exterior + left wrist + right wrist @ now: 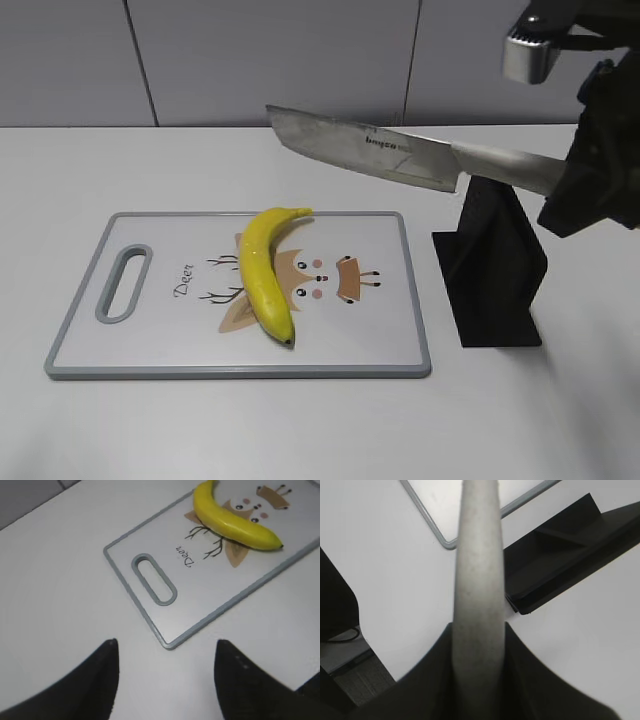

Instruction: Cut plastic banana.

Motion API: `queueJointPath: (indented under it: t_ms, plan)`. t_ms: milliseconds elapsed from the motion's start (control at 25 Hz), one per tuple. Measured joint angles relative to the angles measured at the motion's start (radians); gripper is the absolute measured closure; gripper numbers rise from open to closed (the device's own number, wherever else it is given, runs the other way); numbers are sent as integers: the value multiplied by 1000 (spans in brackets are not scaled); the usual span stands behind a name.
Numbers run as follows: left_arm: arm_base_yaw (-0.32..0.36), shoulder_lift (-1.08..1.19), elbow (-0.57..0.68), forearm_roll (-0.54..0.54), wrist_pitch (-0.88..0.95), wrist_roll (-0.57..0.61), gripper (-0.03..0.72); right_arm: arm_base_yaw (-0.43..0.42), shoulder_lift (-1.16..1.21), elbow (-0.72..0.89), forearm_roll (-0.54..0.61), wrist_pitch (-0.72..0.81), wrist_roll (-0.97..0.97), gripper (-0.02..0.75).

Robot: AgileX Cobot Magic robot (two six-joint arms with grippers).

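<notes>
With knife (365, 150) clamped in right gripper (477, 645) and left gripper (165, 680) spread empty — lower blade squarely across banana (265, 270) mid-length, over cutting board (385, 345) — slowly

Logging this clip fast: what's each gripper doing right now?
Left gripper: open, empty, above the table near the cutting board.
Right gripper: closed on the knife handle, blade in the air.

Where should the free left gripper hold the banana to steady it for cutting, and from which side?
Probably the plastic banana near its dark lower tip, from the cutting board handle side. The left gripper is still moving beyond that side with its jaws open, leaving the middle free under the knife that the right gripper holds.
</notes>
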Motion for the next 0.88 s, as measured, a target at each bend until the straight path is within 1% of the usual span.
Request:
queueJointPath:
  t_ms: [160, 360, 440, 600, 720, 880]
  plan:
    - [-48, 196, -91, -19, -10, 137, 99, 0, 74, -59, 0, 14, -72, 559]
    - [-52, 438, -249, -113, 0, 347, 99, 0, 184, -160, 0, 34, -196, 559]
    - [-52, 530, -335, -158, 31, 455, 99, 0, 233, -203, 0, 46, -256, 559]
    - [-53, 702, -492, -204, 104, 623, 99, 0, 327, -281, 24, 52, -372, 559]
    - [-54, 813, -583, -260, 142, 728, 99, 0, 383, -337, 51, 53, -416, 559]
    - [-75, 938, -671, -296, 159, 817, 119, 0, 435, -394, 93, 55, -460, 559]
